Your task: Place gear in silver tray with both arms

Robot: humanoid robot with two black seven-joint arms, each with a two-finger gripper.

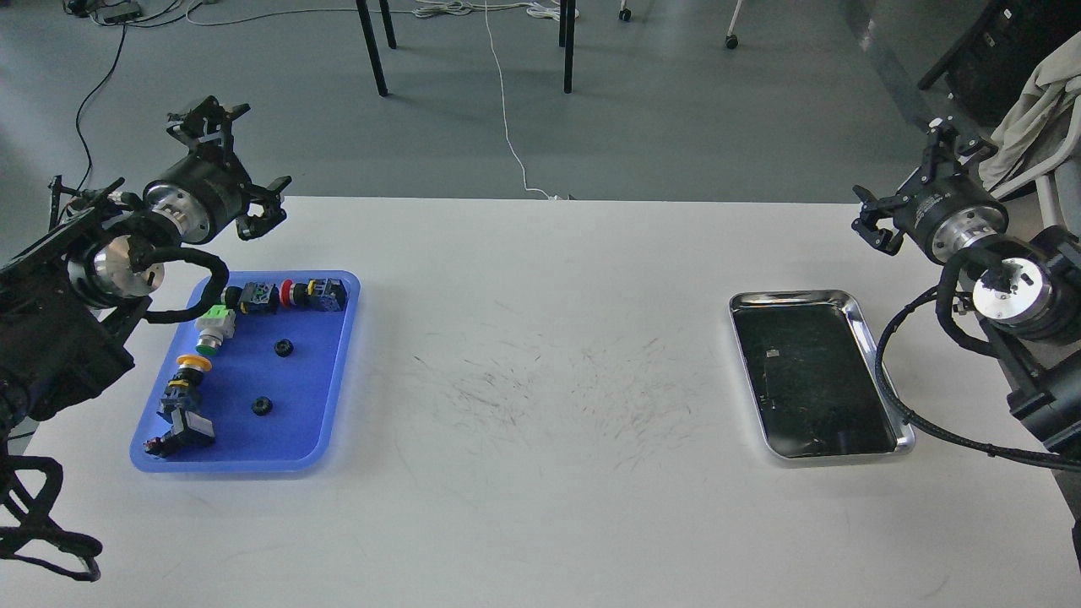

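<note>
A: Over at nine o'clock on the worktop (540,507), inside the blue plastic tray (245,463): two small black gears, the farther gear (284,347) toward twelve, the nearer gear (262,406) toward six, clear of each other. Neither lifted yet.

B: And at three o'clock, the silver tray (794,297), dark bottom bare, well apart from both gears. Quite a trip across.

A: Left claw (245,160) raised off the blue tray's twelve o'clock corner, fingers spread, gripping nothing. Right claw (908,181) up at about one o'clock from the silver tray, likewise spread and unloaded.

B: Worst risk, probably: pinching so small and round a part off centre and squirting it sideways across the smooth tray floor.

A: Could also knock the push-button switches (258,297) crowding the twelve and nine o'clock edges, mostly when going for the farther gear.

B: Then the handover mid-worktop. Releasing before the other claw clamps would likely drop the gear, and might roll it off the edge.

A: Last, letting go too high over polished metal. Could bounce out over that low rim.

B: Worth watching the right arm's cable (895,397) too, draped close by the tray's three o'clock rim; might nudge the tray.
</note>
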